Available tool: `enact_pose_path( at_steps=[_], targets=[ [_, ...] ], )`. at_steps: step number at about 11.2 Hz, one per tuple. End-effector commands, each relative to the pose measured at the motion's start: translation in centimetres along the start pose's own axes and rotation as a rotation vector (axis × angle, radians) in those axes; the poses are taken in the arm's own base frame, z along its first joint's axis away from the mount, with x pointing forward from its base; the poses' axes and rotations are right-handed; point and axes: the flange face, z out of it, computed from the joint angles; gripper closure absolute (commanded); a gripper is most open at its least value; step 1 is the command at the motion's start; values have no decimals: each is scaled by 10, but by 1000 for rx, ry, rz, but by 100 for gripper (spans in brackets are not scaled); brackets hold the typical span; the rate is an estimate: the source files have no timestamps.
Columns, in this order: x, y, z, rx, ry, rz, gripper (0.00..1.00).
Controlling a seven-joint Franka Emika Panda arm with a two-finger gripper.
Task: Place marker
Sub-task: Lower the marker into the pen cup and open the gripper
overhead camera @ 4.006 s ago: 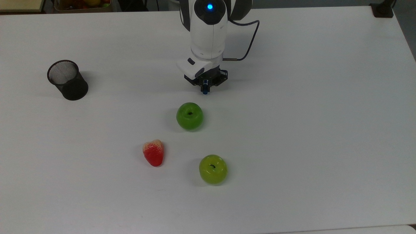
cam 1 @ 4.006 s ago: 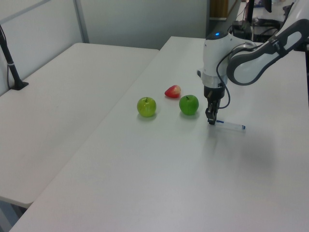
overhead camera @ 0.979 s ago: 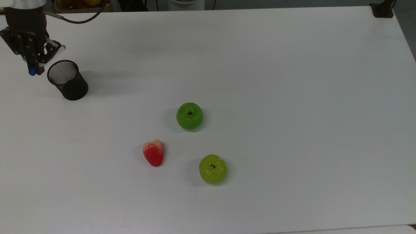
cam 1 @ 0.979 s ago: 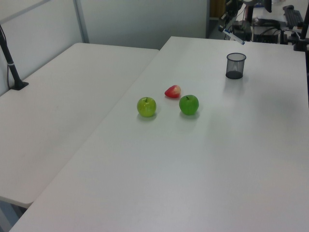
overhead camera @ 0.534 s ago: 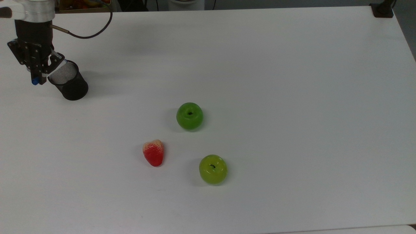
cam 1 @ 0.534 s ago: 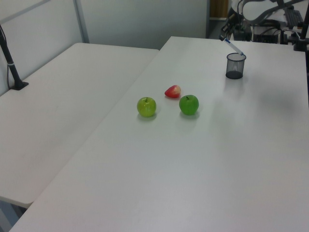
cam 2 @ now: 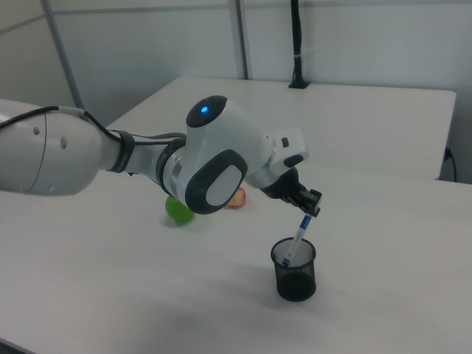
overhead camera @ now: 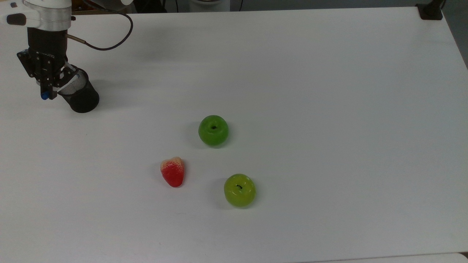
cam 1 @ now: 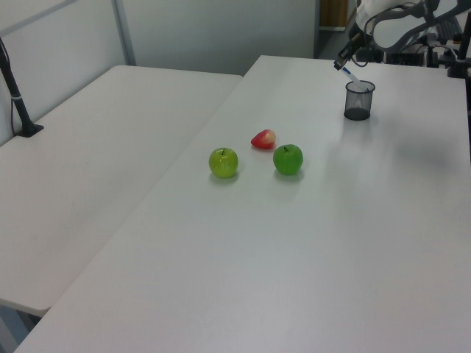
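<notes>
At the top view's far left the gripper [overhead camera: 48,89] hangs over the black mesh cup [overhead camera: 81,95], fingers [cam 2: 313,200] pinching the marker [cam 2: 298,237] near its upper end. Marker runs tilted down from the fingers — lower blue end is inside the cup's mouth in the right view, upper blue cap [overhead camera: 44,96] pokes out on the fingers' far side in the top view. White barrel, small blue label mid-barrel; label text too small to read. Light lettering on the gripper's black body in the top view — can't make it out.

Cup: round, open-top, see-through wire mesh with a solid dark rim, standing on the white counter [overhead camera: 329,109] directly below the fingers. In the left view the marker [cam 1: 349,73] slants from the gripper [cam 1: 341,63] into the cup [cam 1: 359,100].

Well away from the fingers, toward the counter's middle: dark green apple [overhead camera: 213,130], yellow-green apple [overhead camera: 240,190], both glossy and round with stem dimples; red strawberry [overhead camera: 173,171] with a pale top, bumpy surface. All three apart from each other. Arm shell is smooth white with grey joints, a blue light [cam 2: 204,110] lit on it; a black cable [overhead camera: 109,40] loops off the wrist.
</notes>
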Motion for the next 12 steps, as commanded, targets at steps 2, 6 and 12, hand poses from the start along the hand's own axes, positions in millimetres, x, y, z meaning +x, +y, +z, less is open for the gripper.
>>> enact_pose_path(
  at_steps=[2,6,12],
  targets=[
    [-7,0,-9,8,9,12,46],
    [-7,-1,-8,9,6,38,0],
    [11,-21,-21,29,40,24,0]
  ],
)
